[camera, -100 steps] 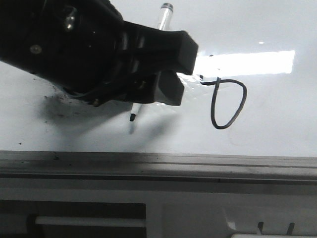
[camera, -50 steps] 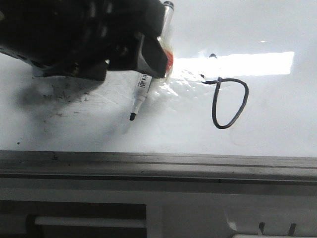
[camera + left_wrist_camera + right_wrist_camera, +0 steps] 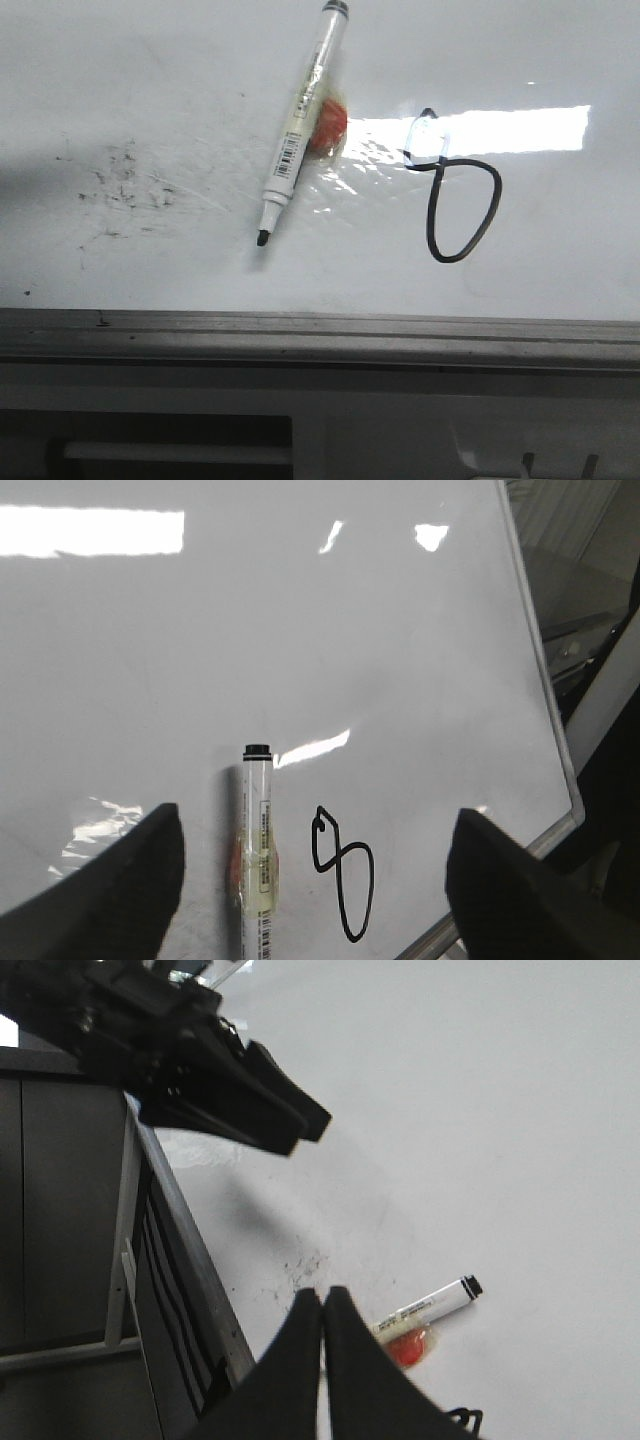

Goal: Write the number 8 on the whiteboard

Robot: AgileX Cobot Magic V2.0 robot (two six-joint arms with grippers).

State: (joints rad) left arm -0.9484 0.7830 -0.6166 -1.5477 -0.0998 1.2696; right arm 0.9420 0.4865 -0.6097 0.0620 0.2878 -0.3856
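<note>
The number 8 [image 3: 455, 200] is drawn in thin black line on the whiteboard [image 3: 150, 70], with a small upper loop in the glare and a larger lower loop. It also shows in the left wrist view [image 3: 342, 875]. A white marker [image 3: 297, 130] with an orange tape patch lies flat on the board left of the figure, tip uncapped and pointing at the ledge. My left gripper [image 3: 315, 815] hangs above the board, open wide and empty, with the marker [image 3: 258, 850] and the 8 between its fingers. My right gripper [image 3: 323, 1294] is shut and empty above the board's edge.
A grey metal ledge [image 3: 300, 335] runs along the board's near edge. Black ink specks and smudges [image 3: 125, 185] lie left of the marker. A bright rectangular glare [image 3: 510, 130] crosses the top of the 8. The left gripper [image 3: 285, 1125] shows in the right wrist view.
The left gripper has let go of the marker and moved away out of the front view. The marker now lies flat on the board. The 8's upper loop now shows.
</note>
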